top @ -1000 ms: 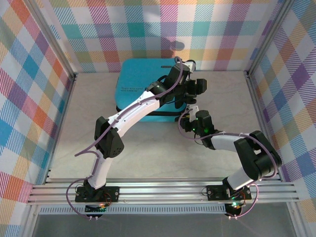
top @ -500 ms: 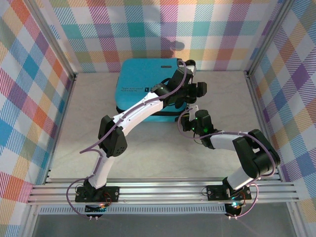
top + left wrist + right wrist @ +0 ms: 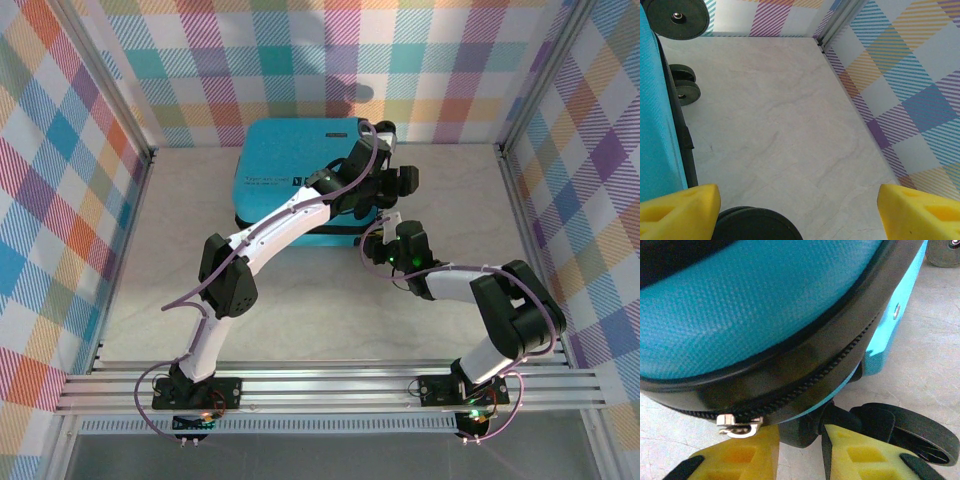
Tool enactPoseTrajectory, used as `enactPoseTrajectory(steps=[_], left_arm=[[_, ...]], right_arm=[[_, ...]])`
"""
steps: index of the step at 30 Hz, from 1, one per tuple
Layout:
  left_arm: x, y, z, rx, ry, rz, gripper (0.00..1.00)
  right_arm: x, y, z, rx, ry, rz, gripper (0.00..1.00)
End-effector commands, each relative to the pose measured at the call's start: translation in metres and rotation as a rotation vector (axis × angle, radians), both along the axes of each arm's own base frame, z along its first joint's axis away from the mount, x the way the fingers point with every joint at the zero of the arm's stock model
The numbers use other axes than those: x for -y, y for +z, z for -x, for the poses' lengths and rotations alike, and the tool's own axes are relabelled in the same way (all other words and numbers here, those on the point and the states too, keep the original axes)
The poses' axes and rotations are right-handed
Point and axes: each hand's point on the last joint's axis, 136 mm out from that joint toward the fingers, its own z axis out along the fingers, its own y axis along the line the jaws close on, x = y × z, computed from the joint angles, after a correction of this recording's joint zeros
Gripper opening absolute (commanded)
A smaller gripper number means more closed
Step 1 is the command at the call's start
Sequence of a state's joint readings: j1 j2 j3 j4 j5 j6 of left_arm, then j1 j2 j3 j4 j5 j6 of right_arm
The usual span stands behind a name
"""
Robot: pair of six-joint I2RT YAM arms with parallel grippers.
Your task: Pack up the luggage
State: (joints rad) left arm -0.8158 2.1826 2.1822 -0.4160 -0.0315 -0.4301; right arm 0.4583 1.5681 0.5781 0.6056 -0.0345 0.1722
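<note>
- Luggage [image 3: 290, 175]: a small turquoise hard-shell suitcase with a black zipper band [image 3: 832, 362] and black wheels [image 3: 675, 17]. It lies flat at the far middle of the pale marble-look desk [image 3: 300, 300], close to the checked back wall, lid up.
- Left hand [image 3: 800, 217]: at the suitcase's right side, beside the wheels. Its yellow fingers [image 3: 682, 210] are spread wide and hold nothing.
- Right hand [image 3: 800, 455]: low at the near right corner. Its yellow fingers [image 3: 737, 457] are slightly apart with the black caster stem in the gap. Cannot tell whether they press on it.
- Small silver zipper pull [image 3: 740, 424]: hangs from the band just above the right hand's left finger, not between the fingers.
- Handling, as a judgement:
  - The shell looks stiff and finely textured, and too broad for either hand to span.
  - It is likely heavy for these arms, so sliding or bracing suits it better than lifting.
  - It may skid on the smooth desk when tugged.
- Where to hold, as a judgement: the zipper pull is the workable grip. It is thin, loose metal and needs a precise fingertip pinch, with the other hand steadying the shell edge.
</note>
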Motion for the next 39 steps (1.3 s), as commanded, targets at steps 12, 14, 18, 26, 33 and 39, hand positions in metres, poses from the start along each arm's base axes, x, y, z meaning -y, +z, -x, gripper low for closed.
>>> enactPoseTrajectory(steps=[12,14,18,26,33,39], left_arm=[[-0.011,-0.012,-0.005,-0.041,0.030,-0.014,0.82],[-0.011,-0.013,-0.004,-0.040,0.032,-0.021,0.82],[-0.013,-0.013,-0.005,-0.040,0.034,-0.031,0.82],[-0.012,-0.013,-0.006,-0.043,0.027,-0.021,0.82],[-0.012,-0.014,-0.005,-0.043,0.027,-0.027,0.82],[-0.011,-0.013,-0.005,-0.044,0.024,-0.024,0.82]], right_arm=[[-0.019,0.030,-0.013,0.069,0.035,-0.132,0.34],[-0.023,0.031,-0.012,0.060,0.052,-0.146,0.34],[-0.022,0.031,0.001,0.063,0.071,-0.142,0.41],[-0.025,0.032,0.000,0.052,0.078,-0.141,0.43],[-0.010,0.012,0.024,0.001,0.039,-0.128,0.46],[0.007,0.004,0.027,-0.007,-0.036,-0.085,0.42]])
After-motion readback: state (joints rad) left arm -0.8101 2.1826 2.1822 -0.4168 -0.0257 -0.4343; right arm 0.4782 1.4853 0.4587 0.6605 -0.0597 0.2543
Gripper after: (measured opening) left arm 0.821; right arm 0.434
